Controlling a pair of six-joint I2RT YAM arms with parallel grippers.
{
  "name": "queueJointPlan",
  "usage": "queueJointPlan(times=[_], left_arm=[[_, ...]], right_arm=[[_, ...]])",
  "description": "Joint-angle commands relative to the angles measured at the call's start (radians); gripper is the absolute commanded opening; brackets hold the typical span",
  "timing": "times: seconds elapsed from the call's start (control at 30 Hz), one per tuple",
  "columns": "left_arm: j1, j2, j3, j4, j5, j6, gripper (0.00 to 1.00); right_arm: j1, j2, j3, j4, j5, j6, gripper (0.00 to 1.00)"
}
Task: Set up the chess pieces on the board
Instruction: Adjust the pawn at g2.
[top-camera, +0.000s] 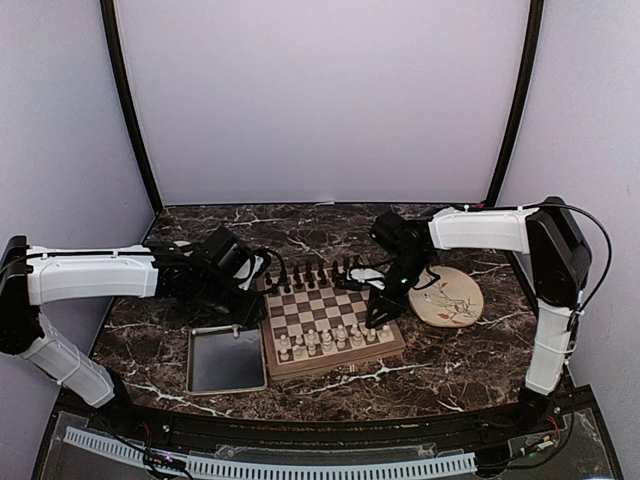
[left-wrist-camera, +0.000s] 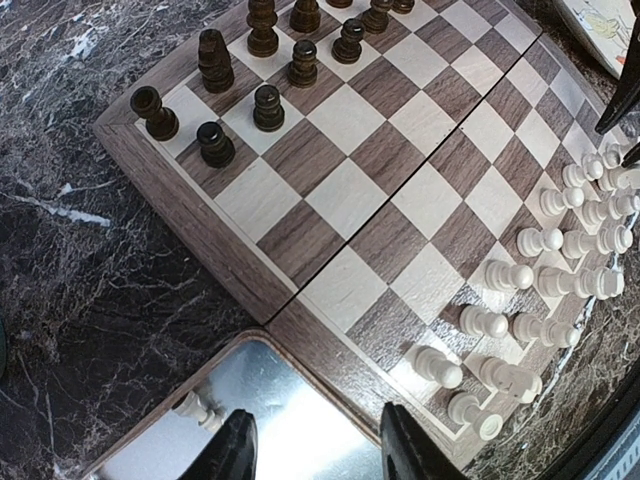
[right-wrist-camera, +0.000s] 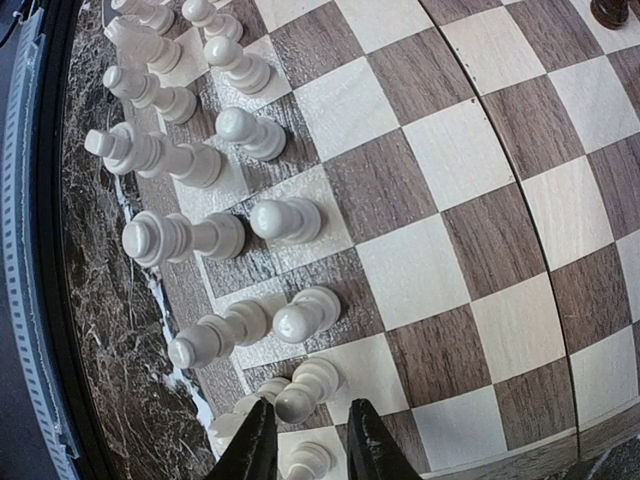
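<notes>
A tray (top-camera: 225, 362) lies beside the board (top-camera: 335, 362), the left gripper (left-wrist-camera: 320, 440) open above it. On the board, the right gripper (right-wrist-camera: 310, 440) straddles a white piece (right-wrist-camera: 305, 462); I cannot tell whether it grips.

- The board (left-wrist-camera: 345, 195) was wood, light and dark veneer squares with visible grain and a low satin sheen.
- The white pieces (right-wrist-camera: 285, 218) looked like turned wood, cream, smooth and glossy.
- The dark pieces (left-wrist-camera: 268, 107) were brown, varnished and shiny on their rounded tops.
- The table (left-wrist-camera: 90, 280) had a dark marble look with white veins, smooth and faintly polished.
- The tray (top-camera: 225, 362) was grey metal, bright and reflective.
- The plate (top-camera: 470, 290) was pale, smooth and printed.
- The arm (top-camera: 90, 272) wore white plastic shells, matt.
- The left fingers (left-wrist-camera: 232, 455) were black plastic with a slight gloss.
</notes>
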Motion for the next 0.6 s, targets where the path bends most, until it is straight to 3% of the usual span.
queueJointPlan(times=[0.0, 0.57], left_arm=[[0.005, 0.007, 0.001, 0.002, -0.001, 0.014, 0.44], [0.006, 0.023, 0.007, 0.013, 0.005, 0.017, 0.44]], right_arm=[[0.01, 0.032, 0.033, -0.013, 0.012, -0.009, 0.26], [0.014, 0.04, 0.048, 0.008, 0.042, 0.018, 0.21]])
